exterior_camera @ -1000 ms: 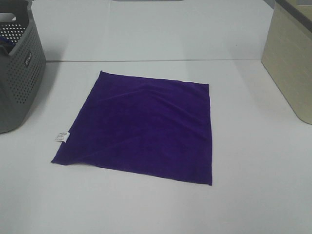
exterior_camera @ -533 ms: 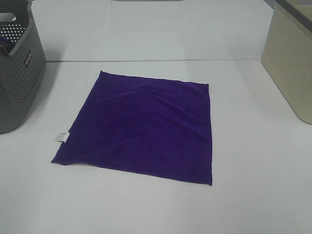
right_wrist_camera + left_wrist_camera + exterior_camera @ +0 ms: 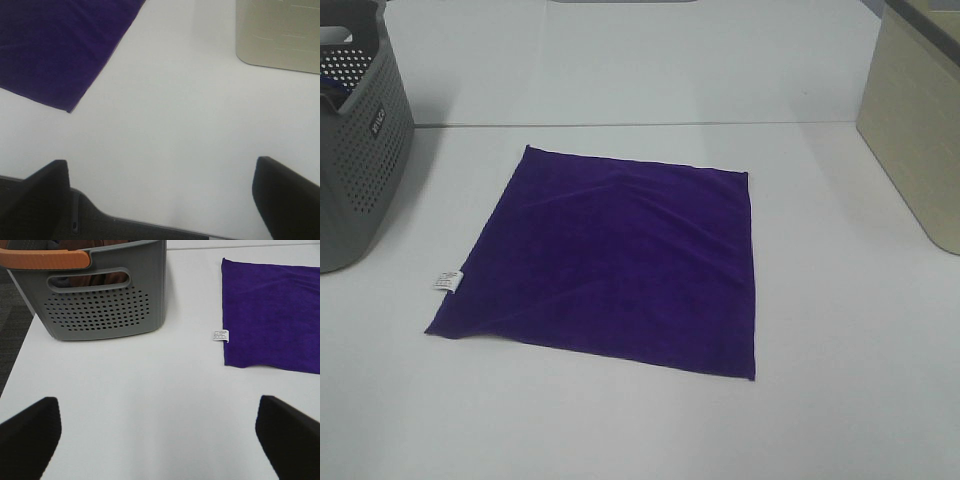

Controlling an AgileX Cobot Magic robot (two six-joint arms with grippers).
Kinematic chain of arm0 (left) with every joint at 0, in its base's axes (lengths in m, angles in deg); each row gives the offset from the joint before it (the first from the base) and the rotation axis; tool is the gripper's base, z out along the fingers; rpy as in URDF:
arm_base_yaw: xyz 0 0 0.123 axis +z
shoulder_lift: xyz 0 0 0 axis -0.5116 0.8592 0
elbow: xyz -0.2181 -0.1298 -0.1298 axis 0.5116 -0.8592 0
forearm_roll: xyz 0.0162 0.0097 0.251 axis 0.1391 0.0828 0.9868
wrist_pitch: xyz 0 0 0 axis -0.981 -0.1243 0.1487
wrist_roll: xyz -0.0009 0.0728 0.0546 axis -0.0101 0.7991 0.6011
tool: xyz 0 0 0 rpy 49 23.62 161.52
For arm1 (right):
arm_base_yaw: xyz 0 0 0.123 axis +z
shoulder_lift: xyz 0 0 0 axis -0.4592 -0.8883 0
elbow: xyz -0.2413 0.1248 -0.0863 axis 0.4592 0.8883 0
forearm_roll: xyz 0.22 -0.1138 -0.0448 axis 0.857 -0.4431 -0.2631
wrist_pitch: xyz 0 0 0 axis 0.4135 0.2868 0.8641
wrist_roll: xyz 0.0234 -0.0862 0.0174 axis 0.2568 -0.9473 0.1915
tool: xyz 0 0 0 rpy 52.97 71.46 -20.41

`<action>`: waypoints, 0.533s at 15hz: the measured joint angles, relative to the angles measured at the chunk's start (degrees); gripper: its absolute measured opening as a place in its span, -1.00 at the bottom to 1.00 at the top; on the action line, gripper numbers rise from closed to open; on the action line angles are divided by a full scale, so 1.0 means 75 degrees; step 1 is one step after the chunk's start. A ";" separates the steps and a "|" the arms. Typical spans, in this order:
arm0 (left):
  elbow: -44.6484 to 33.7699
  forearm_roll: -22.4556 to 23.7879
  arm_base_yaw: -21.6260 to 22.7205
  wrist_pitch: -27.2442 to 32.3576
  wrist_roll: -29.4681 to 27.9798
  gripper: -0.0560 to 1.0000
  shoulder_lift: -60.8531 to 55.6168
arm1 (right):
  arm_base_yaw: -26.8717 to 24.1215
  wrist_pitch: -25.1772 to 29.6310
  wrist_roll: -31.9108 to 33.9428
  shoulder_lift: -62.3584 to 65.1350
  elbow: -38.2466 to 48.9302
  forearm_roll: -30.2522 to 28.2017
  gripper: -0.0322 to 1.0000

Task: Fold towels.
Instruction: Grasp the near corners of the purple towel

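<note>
towel (image 3: 620, 260) flat at table (image 3: 840, 390) ctr, tag (image 3: 446, 281) on its left edge, basket (image 3: 355, 150) at left, bin (image 3: 915, 130) at right

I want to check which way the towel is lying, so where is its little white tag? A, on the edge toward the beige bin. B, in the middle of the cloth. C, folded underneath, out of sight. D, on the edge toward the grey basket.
D: the white tag sticks out from the purple towel's edge on the side facing the grey basket, far from the beige bin.
</note>
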 joint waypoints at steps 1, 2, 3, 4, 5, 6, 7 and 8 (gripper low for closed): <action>0.0000 0.0000 0.0000 0.0000 0.0000 0.97 0.0000 | 0.0000 0.0000 0.0000 0.0000 0.0000 0.0000 0.92; 0.0000 0.0008 0.0000 0.0000 0.0000 0.97 0.0000 | 0.0000 0.0000 0.0000 0.0000 0.0000 0.0000 0.92; 0.0000 0.0008 0.0000 0.0000 0.0000 0.98 0.0000 | 0.0000 0.0000 0.0000 0.0000 0.0000 0.0000 0.92; 0.0000 0.0008 0.0000 0.0000 0.0000 0.98 0.0000 | 0.0000 0.0000 0.0000 0.0000 0.0000 0.0000 0.92; 0.0000 0.0008 0.0000 0.0000 0.0000 0.98 0.0000 | 0.0000 0.0000 0.0000 0.0000 0.0000 0.0000 0.92; 0.0000 0.0008 0.0000 0.0000 0.0000 0.98 0.0000 | 0.0000 0.0000 0.0000 0.0000 0.0000 0.0000 0.92; 0.0000 0.0008 0.0000 0.0000 0.0000 0.98 0.0000 | 0.0000 0.0000 0.0000 0.0000 0.0000 0.0000 0.92; 0.0000 0.0008 0.0000 0.0000 0.0000 0.98 0.0000 | 0.0000 0.0000 0.0000 0.0000 0.0000 0.0000 0.92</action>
